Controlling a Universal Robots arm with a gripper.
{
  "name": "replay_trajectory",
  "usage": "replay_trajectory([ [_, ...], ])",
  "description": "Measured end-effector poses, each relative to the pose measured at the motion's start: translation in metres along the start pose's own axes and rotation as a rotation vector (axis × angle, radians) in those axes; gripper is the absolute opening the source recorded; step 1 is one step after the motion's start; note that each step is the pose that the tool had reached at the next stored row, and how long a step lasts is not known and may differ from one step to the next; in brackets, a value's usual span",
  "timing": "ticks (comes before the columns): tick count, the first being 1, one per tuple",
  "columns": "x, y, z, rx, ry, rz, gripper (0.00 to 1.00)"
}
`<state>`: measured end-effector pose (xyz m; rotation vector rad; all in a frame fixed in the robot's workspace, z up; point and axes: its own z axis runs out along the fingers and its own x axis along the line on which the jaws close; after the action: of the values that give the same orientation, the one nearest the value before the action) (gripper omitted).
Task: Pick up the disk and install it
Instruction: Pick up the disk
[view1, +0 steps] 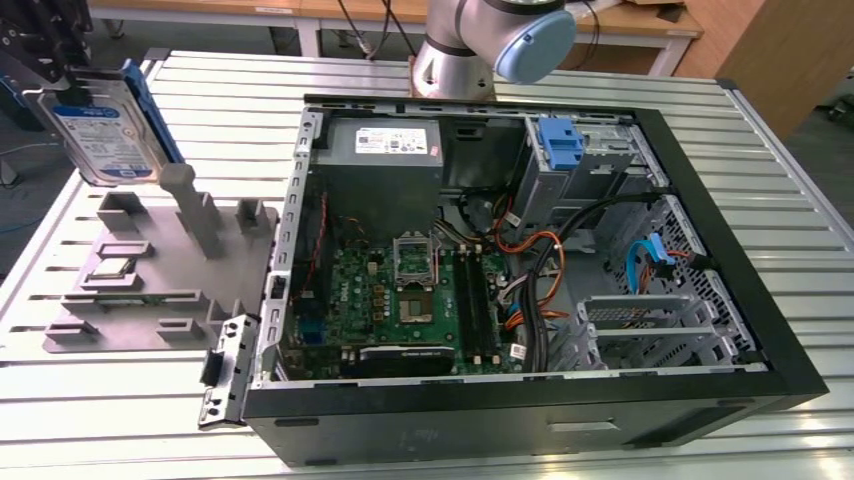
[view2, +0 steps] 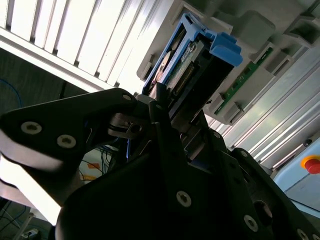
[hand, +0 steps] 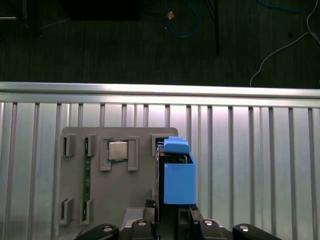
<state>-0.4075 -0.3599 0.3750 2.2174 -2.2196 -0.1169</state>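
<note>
Slatted table, open case (disk outside)

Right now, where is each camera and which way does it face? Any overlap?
Exterior view: off the arm, raised, looking down at the open computer case and grey fixture; the arm shows.
First wrist view: on the wrist, looking down past the gripper and disk onto the fixture.
Second wrist view: on the wrist, looking along the gripper at the disk.
Shared: all three show disk and fixture.

I saw open black computer case on slatted aluminium table, green motherboard and grey power-supply box inside; grey plastic fixture beside it held a square silver chip.
</note>
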Motion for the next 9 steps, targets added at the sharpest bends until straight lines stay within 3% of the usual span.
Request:
replay_trajectory([
  [9, -0.0001, 0.0001, -0.0019, 0.0002, -0.0001, 0.0, 0.35],
])
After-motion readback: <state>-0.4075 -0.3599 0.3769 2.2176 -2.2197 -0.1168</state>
